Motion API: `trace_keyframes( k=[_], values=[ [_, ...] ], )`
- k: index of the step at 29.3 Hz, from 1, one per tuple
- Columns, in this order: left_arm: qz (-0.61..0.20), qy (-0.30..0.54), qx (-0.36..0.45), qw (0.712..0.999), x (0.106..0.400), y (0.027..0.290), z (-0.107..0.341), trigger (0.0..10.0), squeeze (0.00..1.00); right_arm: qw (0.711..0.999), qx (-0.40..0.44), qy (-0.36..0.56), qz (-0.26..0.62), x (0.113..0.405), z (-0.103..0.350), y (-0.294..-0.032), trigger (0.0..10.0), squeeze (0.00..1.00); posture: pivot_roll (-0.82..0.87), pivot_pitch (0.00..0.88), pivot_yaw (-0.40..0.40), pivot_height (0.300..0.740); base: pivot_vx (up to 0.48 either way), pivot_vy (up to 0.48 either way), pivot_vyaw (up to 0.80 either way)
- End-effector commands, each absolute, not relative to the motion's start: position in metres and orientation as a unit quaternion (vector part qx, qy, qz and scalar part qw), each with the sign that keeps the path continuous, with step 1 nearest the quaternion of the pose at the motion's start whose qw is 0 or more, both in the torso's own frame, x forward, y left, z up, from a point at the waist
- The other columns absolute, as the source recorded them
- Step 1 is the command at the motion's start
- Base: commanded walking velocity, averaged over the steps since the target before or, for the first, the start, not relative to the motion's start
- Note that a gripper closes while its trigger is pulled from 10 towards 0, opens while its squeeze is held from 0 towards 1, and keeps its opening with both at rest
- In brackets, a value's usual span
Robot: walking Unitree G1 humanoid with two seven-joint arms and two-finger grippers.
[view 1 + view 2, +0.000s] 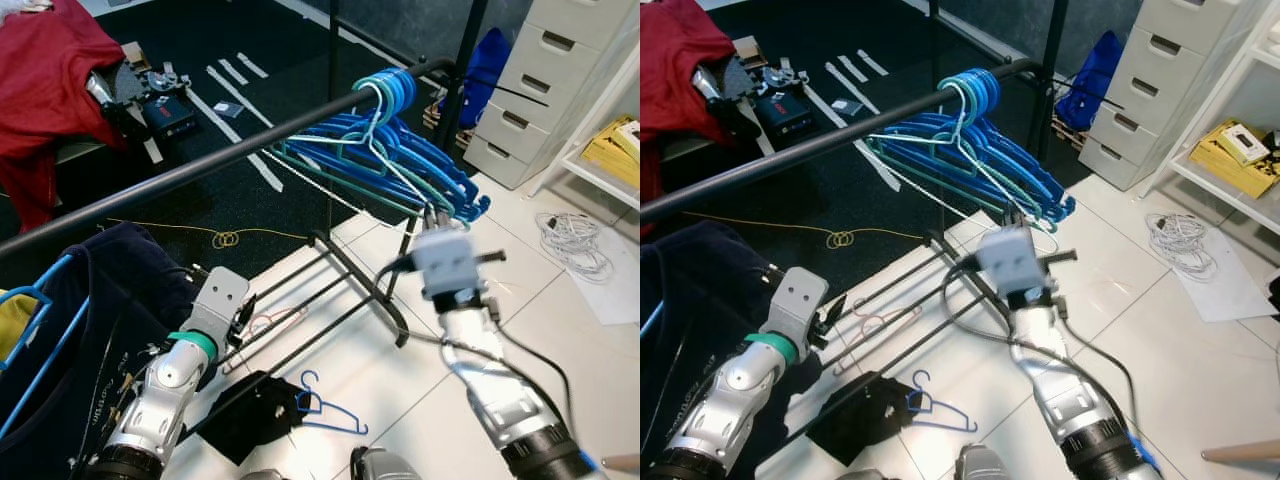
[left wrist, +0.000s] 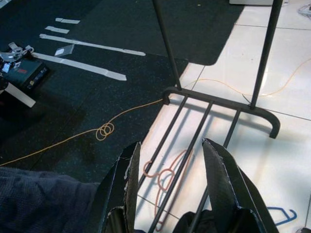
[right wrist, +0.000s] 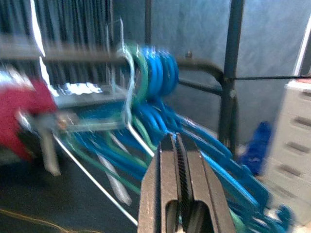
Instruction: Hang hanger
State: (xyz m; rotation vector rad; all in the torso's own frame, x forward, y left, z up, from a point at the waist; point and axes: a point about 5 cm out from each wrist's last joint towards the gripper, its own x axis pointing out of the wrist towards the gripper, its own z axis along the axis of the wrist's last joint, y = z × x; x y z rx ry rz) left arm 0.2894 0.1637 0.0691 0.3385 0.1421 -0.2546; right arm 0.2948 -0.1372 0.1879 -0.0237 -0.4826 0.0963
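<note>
White floor tiles [image 1: 560,330] meet dark matting under a black clothes rail [image 1: 180,172]. Left gripper [image 2: 170,189]: fingers parted wide, holding nothing, low beside a dark garment [image 1: 60,330], the rack base [image 2: 221,104] beyond it. Right gripper [image 3: 178,160]: fingers pressed together, apparently pinching the white wire hanger [image 1: 385,165], whose hook looks already over the rail just above and ahead of it, among blue hangers [image 1: 420,165]. Advice: confirm the hook seats, then part the fingers and withdraw downward. Rail post [image 1: 462,70] and drawers [image 1: 540,80] crowd the far right; open tiles lie nearer.
</note>
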Motion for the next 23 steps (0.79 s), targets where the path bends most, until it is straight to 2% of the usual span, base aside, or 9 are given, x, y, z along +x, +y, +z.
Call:
trace_keyframes(
  k=[1, 2, 8, 9, 14, 15, 18, 20, 23],
  values=[
    [-0.129, 0.080, 0.172, 0.973, 0.287, 0.165, 0.064, 10.0, 0.00, 0.969, 0.017, -0.238, 0.059, 0.294, 0.192, -0.137, 10.0, 0.00, -0.12, 0.047, 0.114, 0.740, 0.000, 0.000, 0.00],
    [-0.129, 0.078, 0.172, 0.973, 0.289, 0.164, 0.064, 10.0, 0.00, 0.956, 0.069, -0.269, 0.097, 0.291, 0.213, -0.135, 10.0, 0.00, -0.12, 0.044, 0.115, 0.740, 0.000, 0.000, 0.00],
    [-0.129, 0.075, 0.173, 0.974, 0.291, 0.163, 0.064, 10.0, 0.00, 0.929, 0.049, -0.336, 0.144, 0.284, 0.246, -0.128, 10.0, 0.00, -0.12, 0.043, 0.119, 0.740, 0.000, 0.000, 0.00],
    [-0.129, 0.074, 0.173, 0.974, 0.292, 0.163, 0.065, 10.0, 0.00, 0.910, 0.055, -0.355, 0.206, 0.274, 0.261, -0.116, 10.0, 0.00, -0.11, 0.042, 0.121, 0.740, 0.000, 0.000, 0.00],
    [-0.129, 0.073, 0.174, 0.974, 0.292, 0.164, 0.065, 10.0, 0.00, 0.890, 0.075, -0.361, 0.270, 0.263, 0.271, -0.105, 10.0, 0.00, -0.11, 0.040, 0.123, 0.740, 0.000, 0.000, 0.00],
    [-0.128, 0.072, 0.174, 0.974, 0.292, 0.164, 0.065, 10.0, 0.00, 0.861, 0.113, -0.353, 0.348, 0.252, 0.278, -0.099, 10.0, 0.00, -0.11, 0.039, 0.123, 0.740, 0.000, 0.000, 0.00],
    [-0.128, 0.072, 0.174, 0.974, 0.292, 0.164, 0.065, 10.0, 0.00, 0.861, 0.113, -0.353, 0.348, 0.252, 0.278, -0.099, 10.0, 0.00, -0.11, 0.039, 0.123, 0.740, 0.000, 0.000, 0.00],
    [-0.128, 0.070, 0.175, 0.974, 0.293, 0.165, 0.065, 10.0, 0.00, 0.792, 0.162, -0.332, 0.486, 0.229, 0.282, -0.095, 10.0, 0.00, -0.10, 0.037, 0.129, 0.740, 0.000, 0.000, 0.00],
    [-0.128, 0.070, 0.175, 0.974, 0.293, 0.165, 0.065, 10.0, 0.00, 0.792, 0.162, -0.332, 0.486, 0.229, 0.282, -0.095, 10.0, 0.00, -0.10, 0.037, 0.129, 0.740, 0.000, 0.000, 0.00]
  ],
)
